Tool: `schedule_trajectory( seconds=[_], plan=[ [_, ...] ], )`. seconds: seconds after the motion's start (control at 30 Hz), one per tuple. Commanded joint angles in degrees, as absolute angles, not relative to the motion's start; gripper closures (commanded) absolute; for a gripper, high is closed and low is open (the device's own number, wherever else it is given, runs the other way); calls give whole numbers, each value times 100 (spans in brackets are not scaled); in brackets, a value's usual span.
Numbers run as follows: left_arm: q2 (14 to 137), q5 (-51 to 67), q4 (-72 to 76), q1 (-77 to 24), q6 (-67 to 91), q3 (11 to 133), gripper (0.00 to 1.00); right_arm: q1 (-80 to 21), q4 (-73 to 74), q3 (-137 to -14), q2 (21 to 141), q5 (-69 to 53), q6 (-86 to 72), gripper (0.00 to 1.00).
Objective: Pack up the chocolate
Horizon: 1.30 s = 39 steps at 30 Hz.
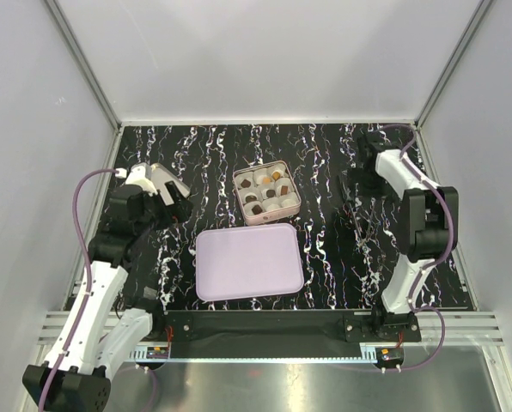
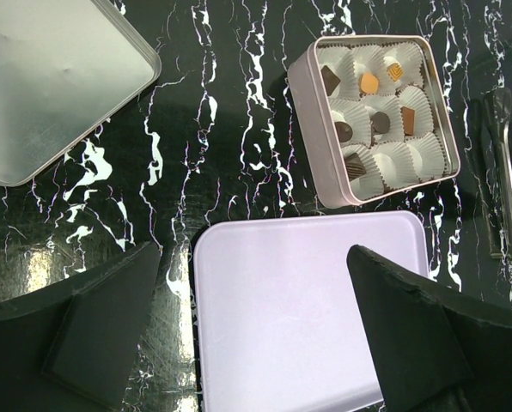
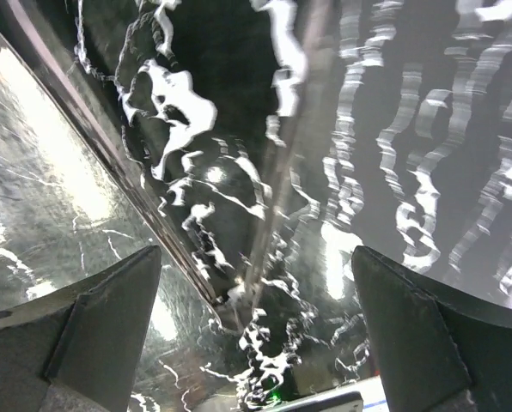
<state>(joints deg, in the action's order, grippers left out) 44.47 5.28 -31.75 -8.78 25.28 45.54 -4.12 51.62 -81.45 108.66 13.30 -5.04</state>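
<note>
The chocolate pieces [image 1: 270,193], several dark brown and orange-tan ones, sit in white paper cups inside the square pink tin [image 1: 241,202]. The left wrist view shows them in the tin [image 2: 307,112]: dark pieces [image 2: 344,131] and orange ones [image 2: 369,83]. The empty pink tray [image 1: 248,261] lies in front of the tin. My left gripper [image 1: 179,204] is open and empty, hovering left of the tray, whose far part [image 2: 307,309] shows between its fingers. My right gripper [image 1: 350,184] is open and empty above metal tongs [image 3: 282,172].
The tin's silver lid [image 2: 50,77] lies at the far left, partly under my left gripper [image 1: 155,174]. The tongs [image 1: 352,215] lie on the black marbled mat right of the tin, also in the left wrist view [image 2: 503,172]. White walls enclose the table.
</note>
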Motion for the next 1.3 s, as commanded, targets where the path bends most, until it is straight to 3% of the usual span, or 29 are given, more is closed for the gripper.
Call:
schedule_trajectory(
  seconds=[0.0, 0.2, 0.4, 0.67, 0.8, 1.03, 1.27],
  plan=[
    [4509, 501, -2909, -853, 2479, 4562, 1, -483, 5554, -8586, 10328, 2029, -843, 0],
    [4772, 580, -2900, -853, 2523, 4588, 1, -1491, 5144, -8544, 9600, 1347, -1571, 0],
    [5624, -199, -3707, -853, 1961, 5729, 1, -2416, 3773, -6954, 8099, 20, -2346, 0],
    [6942, -474, -4166, -853, 1943, 7179, 1, -2461, 3059, -5494, 6268, -1256, -2557, 0],
    [7663, -1157, -4350, -853, 1828, 7830, 1, -2461, 2998, -5177, 5671, -1493, -2768, 0],
    [9304, -1766, -4631, -844, 1819, 8946, 7, -2461, 3006, -4887, 5195, -1363, -2847, 0],
    [10880, -1609, -5036, -835, 1907, 10335, 15, -2461, 2962, -4799, 5194, -1388, -2751, 1]
  ],
)
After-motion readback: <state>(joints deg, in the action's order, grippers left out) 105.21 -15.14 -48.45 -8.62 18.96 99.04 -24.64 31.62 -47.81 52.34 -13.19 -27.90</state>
